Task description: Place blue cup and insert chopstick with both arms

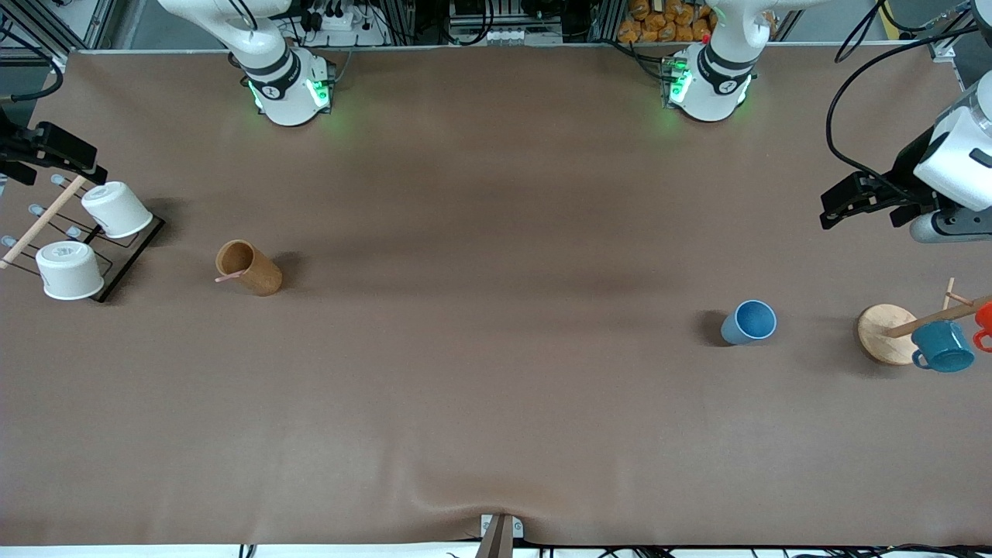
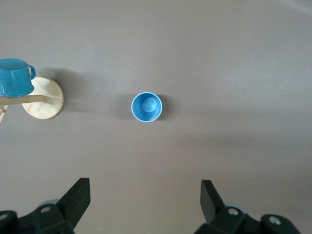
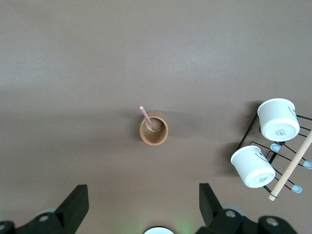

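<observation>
A: Where are the blue cup [image 1: 749, 322] and chopstick [image 1: 228, 277] seen?
B: Cup upright near the left arm's end; chopstick in the cork cylinder [image 1: 249, 267] near the right arm's end.
A: Grippers?
B: Left gripper [image 2: 145, 204] and right gripper [image 3: 144, 204] are held spread apart, empty.

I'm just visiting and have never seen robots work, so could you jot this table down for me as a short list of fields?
blue cup: upright, open, alone on the table toward the left arm's end
chopstick: standing in the brown cork holder, tip poking out
left pincer: open, up in the air, touching nothing
right pincer: open, above the rack of white cups
teal mug: hanging on a wooden mug stand beside the blue cup
task progress: nothing picked up yet
</observation>
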